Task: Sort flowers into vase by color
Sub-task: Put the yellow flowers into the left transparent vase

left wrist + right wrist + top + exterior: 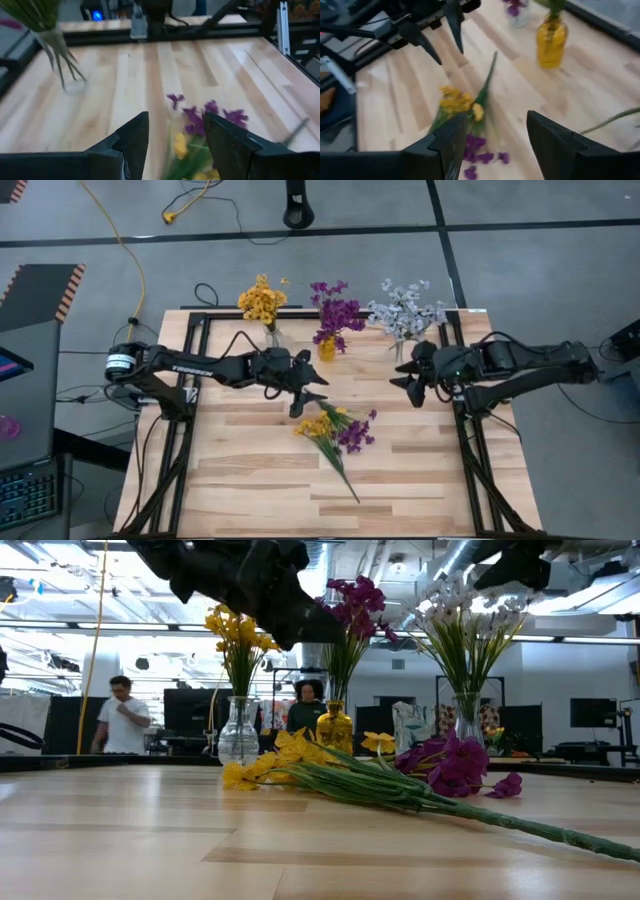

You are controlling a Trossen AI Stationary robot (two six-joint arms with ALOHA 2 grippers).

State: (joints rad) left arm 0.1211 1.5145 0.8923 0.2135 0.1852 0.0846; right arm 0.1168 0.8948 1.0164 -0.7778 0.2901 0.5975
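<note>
Flowers [335,430], yellow and purple sprigs overlapping, lie mid-table. Left gripper [305,393] hovers just beside them, fingers wide and empty; right gripper [412,388] waits nearby, likewise spread. Risk: tangled stems may lift together, mixing colors.

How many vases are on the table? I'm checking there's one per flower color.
3, in a row along the far edge: a clear vase with yellow flowers, a yellow vase with purple flowers, a clear vase with pale flowers.
</note>
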